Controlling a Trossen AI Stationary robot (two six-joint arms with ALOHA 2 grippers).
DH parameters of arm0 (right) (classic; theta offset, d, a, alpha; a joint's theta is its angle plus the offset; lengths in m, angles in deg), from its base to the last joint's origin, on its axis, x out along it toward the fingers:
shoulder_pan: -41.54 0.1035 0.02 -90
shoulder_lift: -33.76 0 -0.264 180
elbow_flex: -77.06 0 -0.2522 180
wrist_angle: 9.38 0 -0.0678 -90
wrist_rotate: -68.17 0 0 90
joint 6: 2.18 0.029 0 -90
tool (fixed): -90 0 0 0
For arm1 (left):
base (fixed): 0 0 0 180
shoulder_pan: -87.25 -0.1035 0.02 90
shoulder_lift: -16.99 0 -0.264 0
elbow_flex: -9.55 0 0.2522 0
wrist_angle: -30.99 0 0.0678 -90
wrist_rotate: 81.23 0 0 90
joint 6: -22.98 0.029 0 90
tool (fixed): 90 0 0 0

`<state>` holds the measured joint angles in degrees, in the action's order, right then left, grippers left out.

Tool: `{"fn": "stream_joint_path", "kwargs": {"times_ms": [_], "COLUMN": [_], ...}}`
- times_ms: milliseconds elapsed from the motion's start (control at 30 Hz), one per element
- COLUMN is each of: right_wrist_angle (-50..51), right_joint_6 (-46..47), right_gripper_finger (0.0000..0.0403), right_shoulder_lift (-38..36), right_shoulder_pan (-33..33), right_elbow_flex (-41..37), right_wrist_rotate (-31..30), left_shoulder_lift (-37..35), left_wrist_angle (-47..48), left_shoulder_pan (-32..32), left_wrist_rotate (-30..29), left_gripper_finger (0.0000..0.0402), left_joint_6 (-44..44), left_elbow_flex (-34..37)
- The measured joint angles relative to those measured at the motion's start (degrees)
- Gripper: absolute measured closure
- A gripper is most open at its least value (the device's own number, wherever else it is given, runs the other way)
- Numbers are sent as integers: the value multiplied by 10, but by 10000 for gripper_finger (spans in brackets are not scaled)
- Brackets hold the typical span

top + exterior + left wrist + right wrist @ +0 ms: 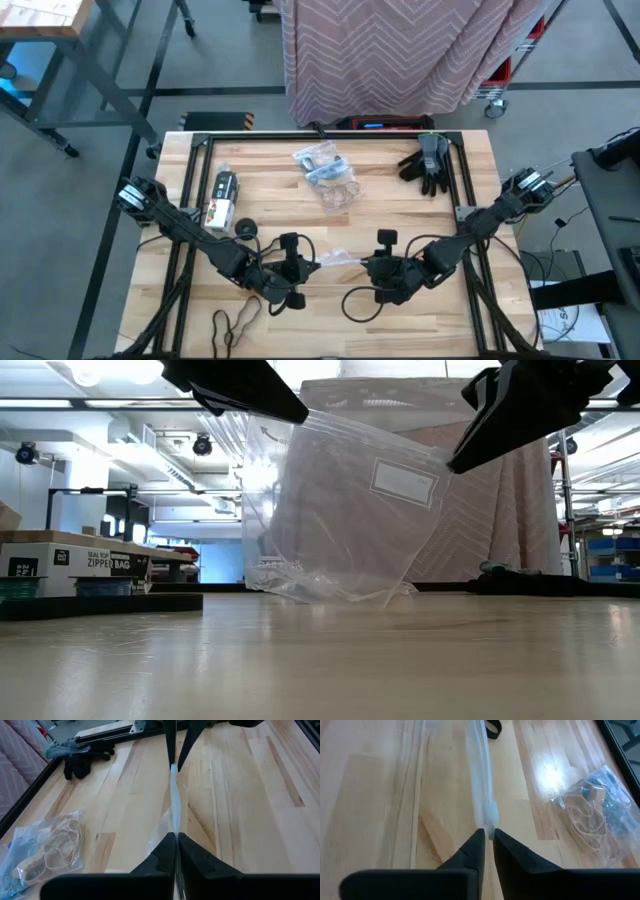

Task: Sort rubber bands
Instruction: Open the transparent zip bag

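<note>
Overhead, a pale butcher-block table (400, 215) of glued wooden strips, framed by black rails, with grey floor all round and a chevron-patterned pink-and-white cloth (400, 50) hanging beyond the far edge. Down near the front centre, both arms meeting over one clear plastic bag (345, 510): left claw (176, 837) clenched on one edge of it, right claw (488, 834) pinched tight on the opposite edge, the film stretched upright between them and its lower corner brushing the wood. Printed on the bag, a white label panel, seen from table height. Further back, about mid-table, a crumpled clear bag (330, 175) holding tan and blue rubber bands (52, 845), lying flat and well apart from both claws. On the front edge, left of centre, loose brown rubber bands (232, 322) lying bare on the wood; just before the right claw, a black loop (357, 303) of the gripper's own cable. At the far right corner, dark grey gloves (428, 165) in a heap beside the rail. Along the left rail, a flat box (70, 560) marked as zipper bags, resting on the table. Behind the table, from the low camera, a bright workshop: white ceiling with strip lights, ducts, shelving and racks to both sides, blue-tinted windows at the back. Top left in the overhead view, a corner of another wooden bench (40, 18).
</note>
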<state>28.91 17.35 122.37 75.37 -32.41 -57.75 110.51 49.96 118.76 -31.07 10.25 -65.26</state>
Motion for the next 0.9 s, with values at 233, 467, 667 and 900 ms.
{"fn": "stream_joint_path", "kwargs": {"times_ms": [233,467,667,900], "right_wrist_angle": [-1,44,149,172], "right_joint_6": [-7,-55,-75,-76], "right_gripper_finger": [400,402,403,403], "right_shoulder_lift": [0,-2,-2,-3], "right_shoulder_pan": [0,0,0,0], "right_elbow_flex": [0,42,122,149], "right_wrist_rotate": [3,-1,-1,4], "left_shoulder_lift": [0,-24,-59,-85], "left_wrist_angle": [0,2,50,109], "left_shoulder_pan": [0,7,38,75], "left_wrist_rotate": [0,-1,-1,0], "left_gripper_finger": [402,383,339,288], "left_joint_6": [0,-3,-10,-59], "left_elbow_flex": [0,0,0,0]}}
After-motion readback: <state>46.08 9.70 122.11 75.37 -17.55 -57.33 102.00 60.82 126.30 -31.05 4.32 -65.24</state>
